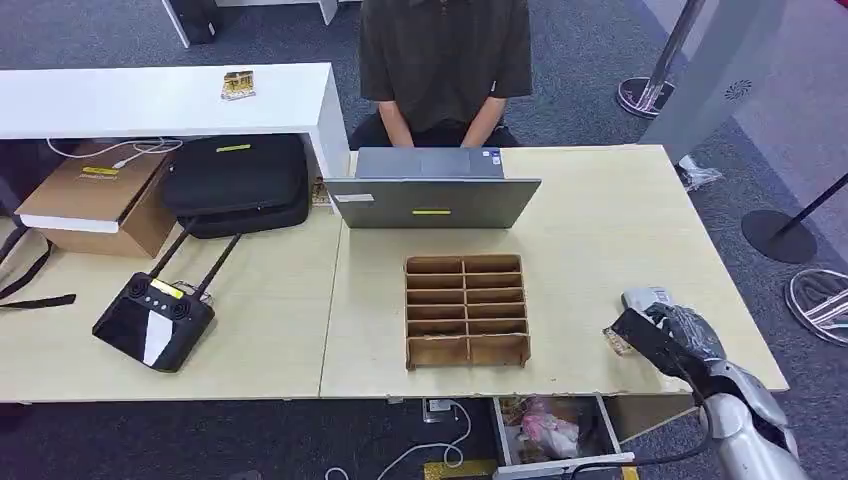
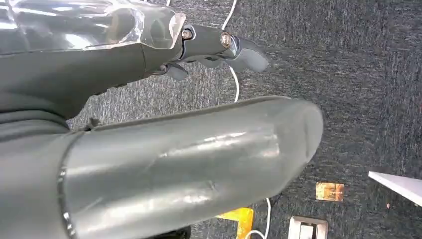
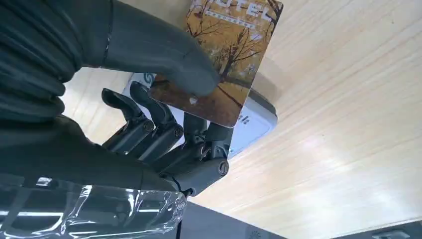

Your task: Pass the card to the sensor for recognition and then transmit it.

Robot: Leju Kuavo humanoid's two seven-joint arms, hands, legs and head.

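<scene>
A: Right hand [image 1: 672, 325] pose?
B: Reaches in at the counter's [image 1: 600, 230] near right edge, palm low over the surface. Thumb presses on the card's [image 3: 224, 59] face, darker fingers curl beneath; card is pinched between them.
A: Card appearance?
B: Flat rectangle, amber-brown print of bare trees, lettering along one short edge, rounded corners.
A: Location, orientation?
B: Held just above the white sensor [image 3: 254, 124] lying on the counter, overlapping it. Face lies roughly parallel to the counter; long axis runs out from the thumb, lettered end farthest from the palm.
A: Left hand [image 2: 209, 45]?
B: Hangs over grey carpet, holding nothing; fingers only partly seen, spread or curled I cannot tell.
</scene>
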